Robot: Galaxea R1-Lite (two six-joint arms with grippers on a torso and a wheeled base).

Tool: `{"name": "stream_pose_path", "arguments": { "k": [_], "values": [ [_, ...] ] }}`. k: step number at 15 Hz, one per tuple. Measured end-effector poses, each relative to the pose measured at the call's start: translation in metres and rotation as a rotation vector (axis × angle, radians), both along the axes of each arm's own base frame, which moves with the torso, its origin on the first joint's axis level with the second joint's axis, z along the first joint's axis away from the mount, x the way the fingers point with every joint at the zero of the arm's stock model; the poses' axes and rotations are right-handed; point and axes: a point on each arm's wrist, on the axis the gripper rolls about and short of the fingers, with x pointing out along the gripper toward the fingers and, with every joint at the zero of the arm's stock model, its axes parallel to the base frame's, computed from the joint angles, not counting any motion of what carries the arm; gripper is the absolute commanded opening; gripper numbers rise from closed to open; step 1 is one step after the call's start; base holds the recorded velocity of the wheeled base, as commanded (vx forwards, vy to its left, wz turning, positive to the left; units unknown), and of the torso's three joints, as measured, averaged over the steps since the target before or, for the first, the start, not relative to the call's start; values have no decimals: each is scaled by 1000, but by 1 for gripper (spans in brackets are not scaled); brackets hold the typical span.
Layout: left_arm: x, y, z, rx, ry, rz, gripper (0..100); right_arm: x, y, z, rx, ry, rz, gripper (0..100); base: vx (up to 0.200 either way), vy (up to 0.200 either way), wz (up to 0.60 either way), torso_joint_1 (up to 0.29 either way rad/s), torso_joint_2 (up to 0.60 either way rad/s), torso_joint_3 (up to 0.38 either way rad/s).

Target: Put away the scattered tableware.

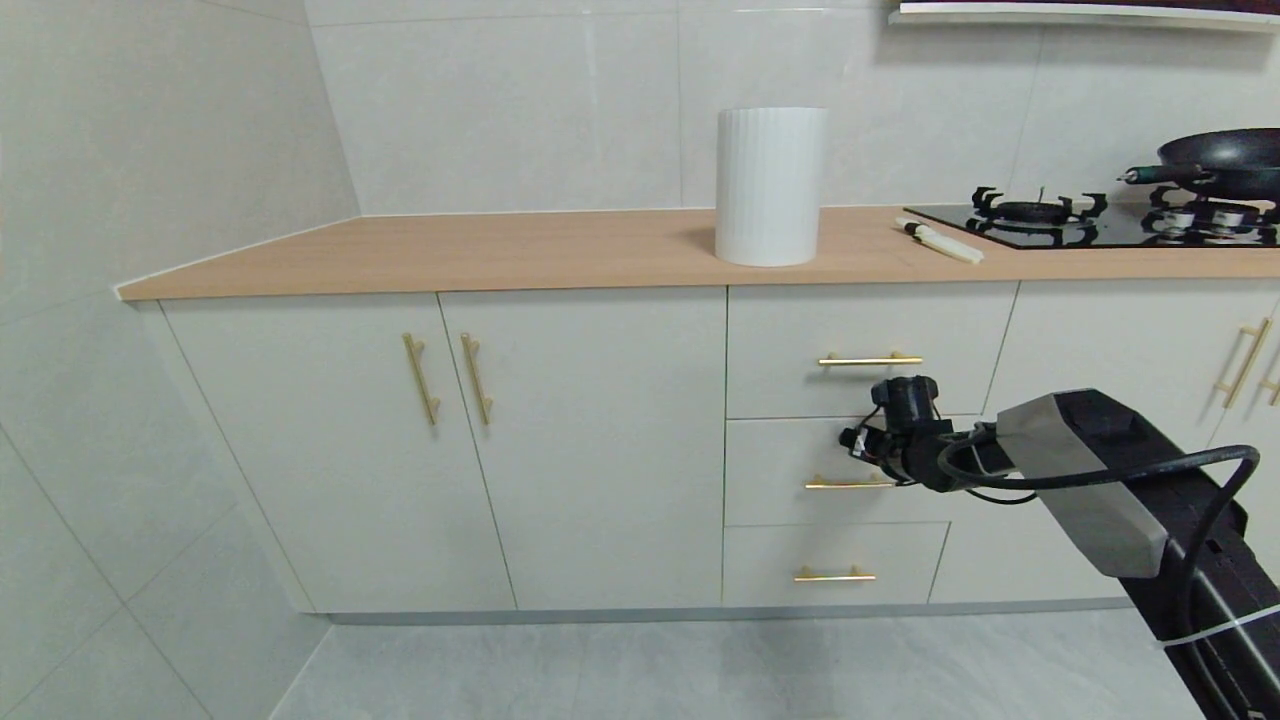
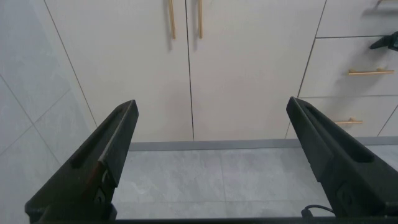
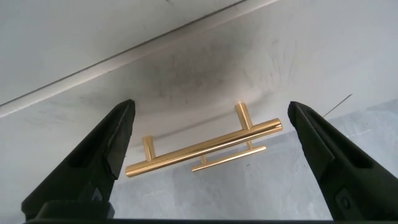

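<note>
Tableware: a pale utensil (image 1: 938, 240), slim and stick-like, possibly a pair; too small to tell. It lay flat on the countertop (image 1: 500, 250), between the white ribbed holder (image 1: 770, 185) and the hob (image 1: 1100, 228), close to the hob's edge. A pan (image 1: 1220, 160) sat on the far burner.

Handling, my read: light, stiff and smooth, so likely to roll or skid when nudged. Best pinched across the narrow width near mid-length, coming straight down with the fingers well narrowed. Low on the wood, so the tips would scrape the counter.

The right gripper (image 1: 858, 440) was well below the counter at the drawer stack. Its fingers were spread wide either side of a gold handle (image 3: 205, 148), not touching it; probably the middle drawer's.

The left gripper (image 2: 211, 109) had its fingers wide too and held nothing. It pointed at the cabinet doors (image 2: 186, 62) and the floor.
</note>
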Motion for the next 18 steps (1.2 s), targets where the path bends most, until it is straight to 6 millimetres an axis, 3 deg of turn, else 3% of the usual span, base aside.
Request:
{"name": "stream_pose_path", "arguments": {
  "k": [7, 9, 10, 12, 14, 18],
  "values": [
    [0, 0, 0, 0, 0, 0, 100, -5, -2, 7, -28, -1, -51, 100, 0, 0, 0, 0, 0, 0],
    [0, 0, 0, 0, 0, 0, 100, -21, -3, 24, -40, 24, -54, 100, 0, 0, 0, 0, 0, 0],
    [0, 0, 0, 0, 0, 0, 100, -34, -3, 45, -42, 19, -52, 100, 0, 0, 0, 0, 0, 0],
    [0, 0, 0, 0, 0, 0, 100, -66, -4, 92, -44, -5, -44, 100, 0, 0, 0, 0, 0, 0],
    [0, 0, 0, 0, 0, 0, 100, -111, -10, 145, -40, -49, -39, 100, 0, 0, 0, 0, 0, 0],
    [0, 0, 0, 0, 0, 0, 100, -232, -32, 229, -46, -183, -28, 100, 0, 0, 0, 0, 0, 0]
  ]
}}
